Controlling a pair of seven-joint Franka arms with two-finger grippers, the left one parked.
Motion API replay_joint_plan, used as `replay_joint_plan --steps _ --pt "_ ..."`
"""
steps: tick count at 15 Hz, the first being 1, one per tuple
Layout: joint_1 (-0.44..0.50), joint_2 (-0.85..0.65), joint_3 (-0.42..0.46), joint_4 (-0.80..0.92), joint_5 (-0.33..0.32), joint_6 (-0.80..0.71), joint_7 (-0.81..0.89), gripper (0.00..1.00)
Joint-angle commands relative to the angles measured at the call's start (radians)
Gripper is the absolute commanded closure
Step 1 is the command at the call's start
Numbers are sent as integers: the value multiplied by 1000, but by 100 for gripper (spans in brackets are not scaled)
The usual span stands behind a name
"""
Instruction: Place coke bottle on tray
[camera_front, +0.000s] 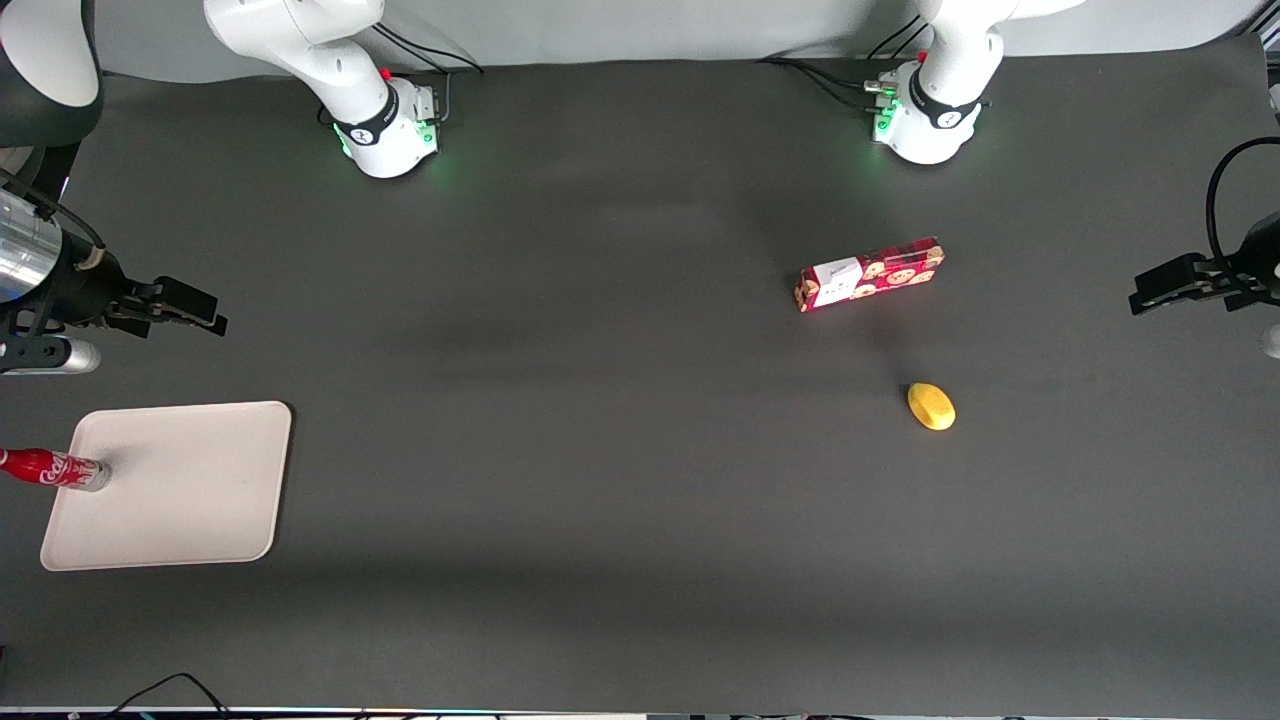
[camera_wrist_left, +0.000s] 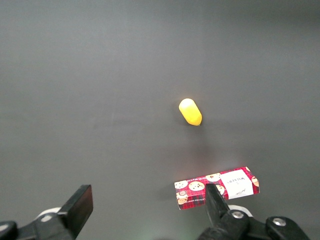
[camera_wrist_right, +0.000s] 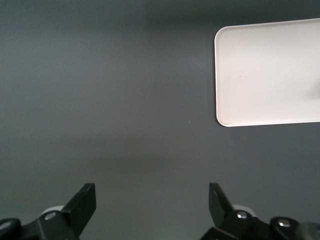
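The coke bottle is red with white script. Its silvery base sits on the cream-white tray just inside the rim at the working arm's end, and its red cap points up. My right gripper hovers over the table, farther from the front camera than the tray and apart from the bottle. It is open and empty. In the right wrist view the gripper has its fingers wide apart over bare mat, and part of the tray shows. The bottle is out of that view.
A red cookie box and a small yellow lemon-like object lie toward the parked arm's end of the table. Both also show in the left wrist view, the box and the yellow object. The dark mat covers the table.
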Motion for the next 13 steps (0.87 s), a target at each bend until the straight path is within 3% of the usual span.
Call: replay_joint_plan --steps 1,13 --pt "-15 -69 4 -119 -21 78 23 0" --pt "-16 -80 4 -103 -79 70 37 0"
